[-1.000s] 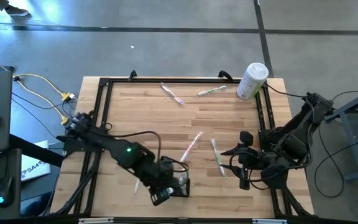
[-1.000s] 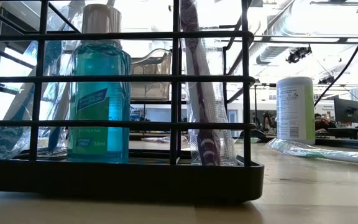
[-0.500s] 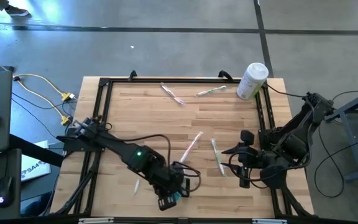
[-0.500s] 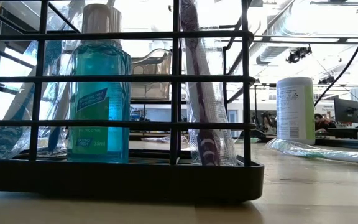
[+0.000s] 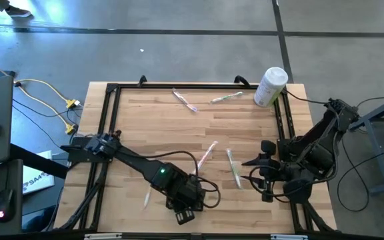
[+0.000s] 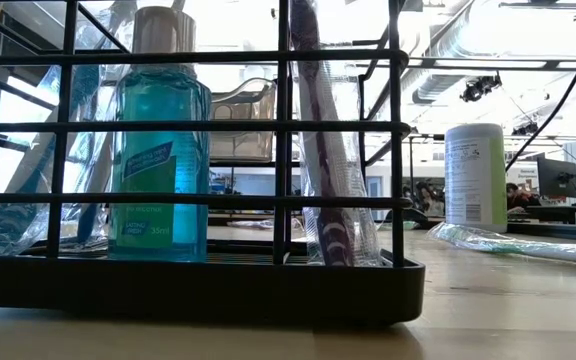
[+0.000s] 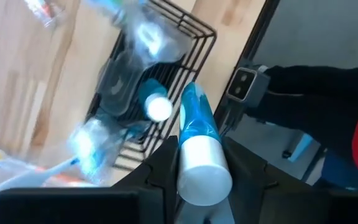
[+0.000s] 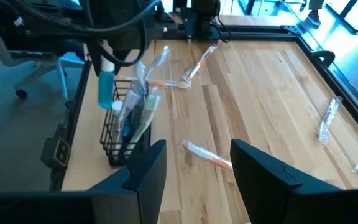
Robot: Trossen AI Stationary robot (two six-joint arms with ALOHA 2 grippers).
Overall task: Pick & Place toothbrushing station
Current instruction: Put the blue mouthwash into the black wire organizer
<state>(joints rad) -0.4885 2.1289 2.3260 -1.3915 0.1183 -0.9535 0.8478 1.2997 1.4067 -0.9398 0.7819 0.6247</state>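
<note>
A: Where's the rack (image 8: 124,148)?

B: At the near edge of the table (image 5: 152,127), right in front of the low camera. From above, the left arm covers most of it.

A: What's in the rack?

B: A blue bottle (image 6: 158,160) with a white cap, standing upright, and wrapped brushes (image 6: 328,150) leaning in the next compartment.

A: And the left claw (image 7: 197,171)?

B: It is clamped on a second blue bottle (image 7: 196,134), white cap toward the wrist camera. It hangs above one end of the rack. I can't tell whether that bottle touches the wires.

A: The right claw (image 8: 194,168)?

B: Fingers apart, holding nothing. It sits well off from the rack, over the table's right side, pointed toward the rack.

A: Anything else lying about?

B: Loose wrapped brushes on the table beyond the rack: two (image 5: 206,155) between the rack and the right claw, and two more (image 5: 185,100) near the far edge. A white canister (image 5: 271,85) stands at the far right corner, the thing farthest from the rack.
</note>
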